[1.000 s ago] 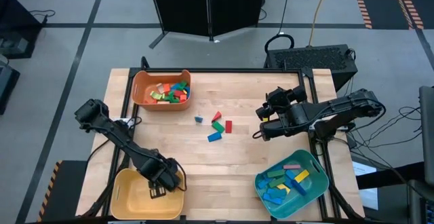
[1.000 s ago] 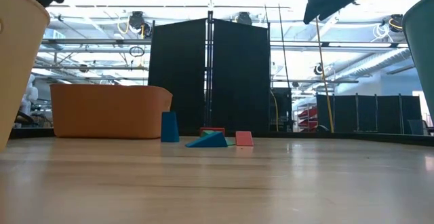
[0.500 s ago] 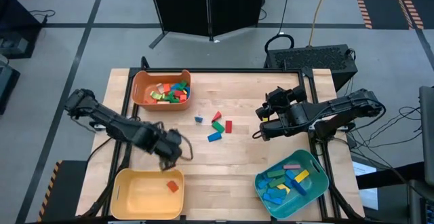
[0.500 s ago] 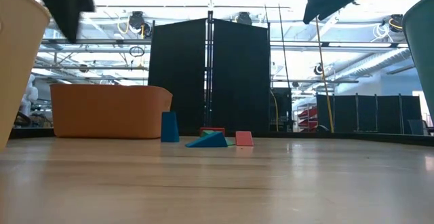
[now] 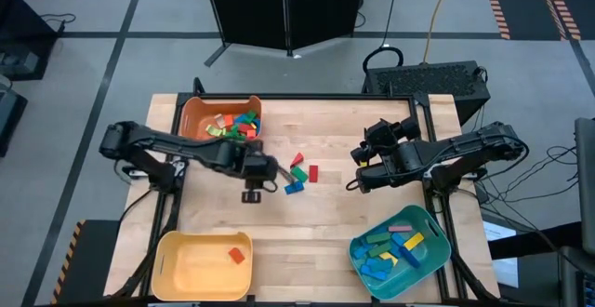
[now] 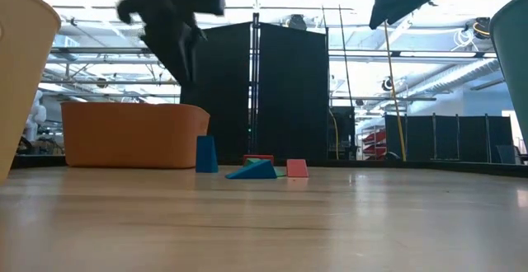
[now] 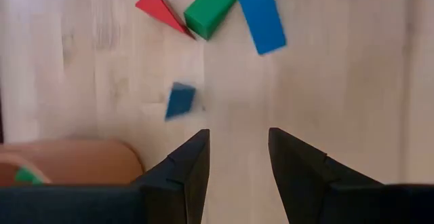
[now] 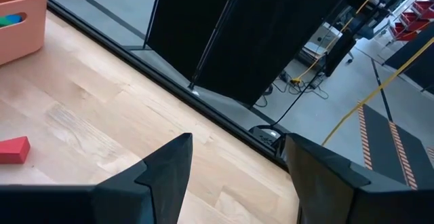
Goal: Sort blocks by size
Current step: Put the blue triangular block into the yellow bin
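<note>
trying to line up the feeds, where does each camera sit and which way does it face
High view: above the table, looking straight down; both arms show, left end effector near the loose blocks, right end effector waiting at the table's right.
Low view: table-top height, looking level toward the room; arms enter from above.
Left wrist view: looks down past its open fingers at the tabletop.
Right wrist view: looks past its open fingers across the table to the dark screen.
Shared: low and left wrist views both show the small blue block.
</note>
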Robot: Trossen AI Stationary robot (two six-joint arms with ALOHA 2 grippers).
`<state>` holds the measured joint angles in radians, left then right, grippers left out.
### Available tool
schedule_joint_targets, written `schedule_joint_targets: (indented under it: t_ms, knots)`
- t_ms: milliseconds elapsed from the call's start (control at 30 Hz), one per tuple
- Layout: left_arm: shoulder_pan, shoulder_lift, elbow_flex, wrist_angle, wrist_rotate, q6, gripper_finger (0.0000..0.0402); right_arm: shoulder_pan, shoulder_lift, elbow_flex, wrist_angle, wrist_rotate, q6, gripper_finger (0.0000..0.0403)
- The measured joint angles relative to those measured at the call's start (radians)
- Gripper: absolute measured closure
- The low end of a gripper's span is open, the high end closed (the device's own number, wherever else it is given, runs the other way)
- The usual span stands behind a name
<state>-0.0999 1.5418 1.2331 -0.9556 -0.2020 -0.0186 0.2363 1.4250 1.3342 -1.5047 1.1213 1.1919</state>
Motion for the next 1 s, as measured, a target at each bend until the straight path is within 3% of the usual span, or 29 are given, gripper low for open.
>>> schedule_joint_targets:
  t_ms: [300, 533, 1000]
  knots:
    - [0.111, 0.147, 0.0, 0.093, 0.016, 0.146, 0.0252, 0.0, 0.0, 0.0, 0.0, 0.002, -0.004, 0.0179]
    - [0.17, 0.193, 0.0, 0.125, 0.007, 0.245, 0.0252, 0.0, 0.0, 0.0, -0.008, 0.004, -0.004, 0.0179]
    - [0.245, 0.258, 0.0, 0.126, 0.097, 0.294, 0.0252, 0.0, 0.0, 0.0, -0.008, 0.003, -0.008, 0.0179]
